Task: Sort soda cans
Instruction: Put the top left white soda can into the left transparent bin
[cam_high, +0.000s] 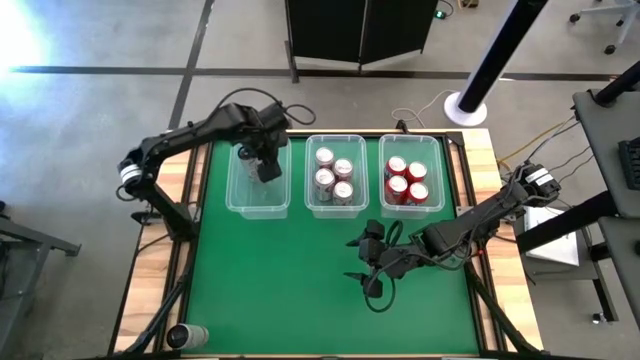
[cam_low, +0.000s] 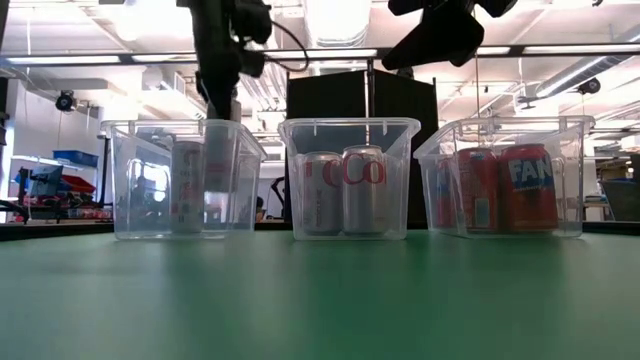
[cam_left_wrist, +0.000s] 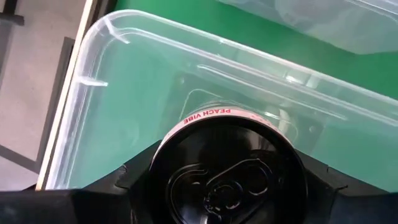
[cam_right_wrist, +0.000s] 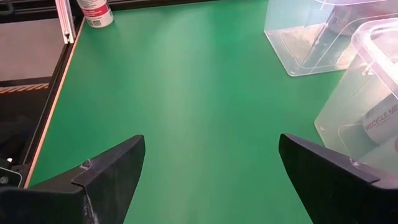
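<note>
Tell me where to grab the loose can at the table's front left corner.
Grip the loose can across its round body, midway along, fingers on opposite curved sides. Come from the green mat side, since it sits by the table edge. The open right gripper is free. Whether it stands or lies is unclear.

Three clear bins (cam_high: 258, 204) stand on the green table (cam_high: 300, 290). The middle bin (cam_high: 335, 205) holds four silver cans (cam_high: 334, 177). The right-hand bin (cam_high: 411, 207) holds four red cans (cam_high: 407, 181). The left-hand bin holds one can (cam_low: 187, 186), and one more can (cam_high: 187, 335) lies on the table's near left corner. Eleven cans in total, counting the one in the left gripper. Two arms (cam_high: 190, 135) are present.
</note>
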